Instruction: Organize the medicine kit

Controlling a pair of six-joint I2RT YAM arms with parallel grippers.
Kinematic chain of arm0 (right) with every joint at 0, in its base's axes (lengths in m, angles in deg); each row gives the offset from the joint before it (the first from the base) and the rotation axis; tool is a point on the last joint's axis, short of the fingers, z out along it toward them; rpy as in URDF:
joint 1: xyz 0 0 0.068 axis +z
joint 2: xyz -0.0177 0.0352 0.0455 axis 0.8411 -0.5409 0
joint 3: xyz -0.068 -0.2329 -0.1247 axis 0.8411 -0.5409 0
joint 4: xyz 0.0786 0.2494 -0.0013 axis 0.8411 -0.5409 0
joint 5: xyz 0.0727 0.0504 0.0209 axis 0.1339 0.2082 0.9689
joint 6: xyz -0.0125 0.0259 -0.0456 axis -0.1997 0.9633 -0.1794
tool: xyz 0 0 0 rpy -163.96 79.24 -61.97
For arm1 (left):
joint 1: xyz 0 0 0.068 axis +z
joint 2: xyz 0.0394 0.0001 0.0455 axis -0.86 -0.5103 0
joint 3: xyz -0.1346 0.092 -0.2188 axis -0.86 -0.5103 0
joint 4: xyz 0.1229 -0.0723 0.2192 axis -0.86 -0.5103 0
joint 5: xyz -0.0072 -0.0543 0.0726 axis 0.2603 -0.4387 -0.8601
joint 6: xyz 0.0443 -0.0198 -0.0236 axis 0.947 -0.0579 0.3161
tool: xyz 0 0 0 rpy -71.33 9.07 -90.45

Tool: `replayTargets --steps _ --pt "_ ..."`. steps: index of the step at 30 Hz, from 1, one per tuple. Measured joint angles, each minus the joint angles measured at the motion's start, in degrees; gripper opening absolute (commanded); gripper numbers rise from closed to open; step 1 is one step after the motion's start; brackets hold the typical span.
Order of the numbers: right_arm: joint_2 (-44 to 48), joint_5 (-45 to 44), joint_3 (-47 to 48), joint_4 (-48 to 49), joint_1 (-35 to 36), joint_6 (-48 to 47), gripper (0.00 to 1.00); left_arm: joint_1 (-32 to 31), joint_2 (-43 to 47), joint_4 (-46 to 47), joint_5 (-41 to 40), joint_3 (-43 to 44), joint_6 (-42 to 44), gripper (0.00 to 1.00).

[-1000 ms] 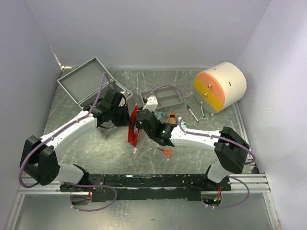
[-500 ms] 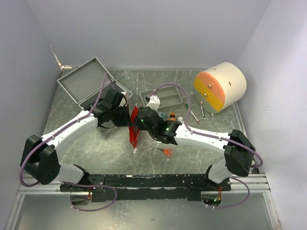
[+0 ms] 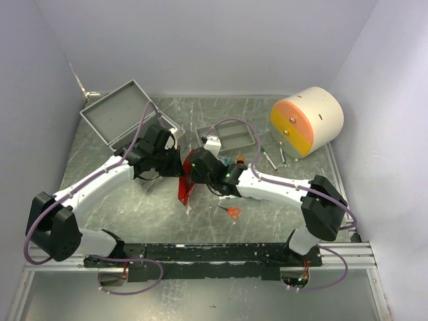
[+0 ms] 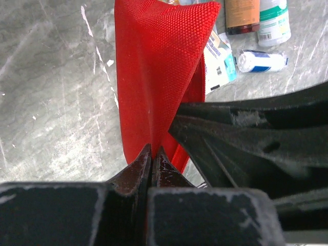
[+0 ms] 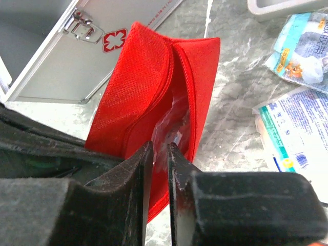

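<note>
Held up over the middle of the scratched grey stone-patterned table (image 3: pixel 134 200), a red woven-fabric pouch (image 3: pixel 185 188) sits between the two arms, which meet over it from either side. The left gripper (image 4: pixel 152 155) has its jaws pressed together on the upper edge of the pouch, the red cloth hanging from the pinched tips in a tall fold. The right gripper (image 5: pixel 160 154) comes in from the opposite side, its fingers nearly together with only a slim gap between them. The pouch's opened lip and a shiny clear lining show in that gap, but whether the fingers actually bite on the fabric I cannot tell. Its black body fills the right of the left wrist view, just beside the pouch. The silvery-grey rectangular metal medicine kit (image 3: pixel 117 110) lies open at the far left corner of the table, well clear of both pincers. In the right wrist view its side wall shows a metal latch and a small red cross emblem, just behind the pouch. A shallow grey divided tray (image 3: pixel 231 138) rests beyond the right gripper, and a cream cylinder with an orange and yellow end face (image 3: pixel 314 117) stands at the far right. Loose supplies lie near the pouch on the right arm's side — a brown bottle (image 4: pixel 242 15), a white bottle with a green label (image 4: pixel 274 20), a rolled white bandage (image 4: pixel 261 60) and printed packets (image 5: pixel 305 46).
</note>
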Motion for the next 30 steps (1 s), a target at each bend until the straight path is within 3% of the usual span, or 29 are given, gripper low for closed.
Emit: replayTargets --steps 6,17,22,30 --pt "3.6 2.4 -1.9 1.0 -2.0 -0.4 0.24 0.0 2.1 0.0 0.3 -0.1 2.2 0.07" --pt "19.0 7.9 -12.2 3.7 -9.9 -5.6 0.45 0.0 4.0 -0.4 -1.1 -1.7 5.3 0.07" --pt "17.2 10.2 -14.4 1.7 -16.3 -8.4 0.49 0.0 5.1 -0.4 -1.3 -2.6 6.5 0.07" --pt "3.4 12.2 -12.2 1.4 -19.4 -16.6 0.50 0.0 8.5 0.5 -1.3 -5.8 7.7 0.07"
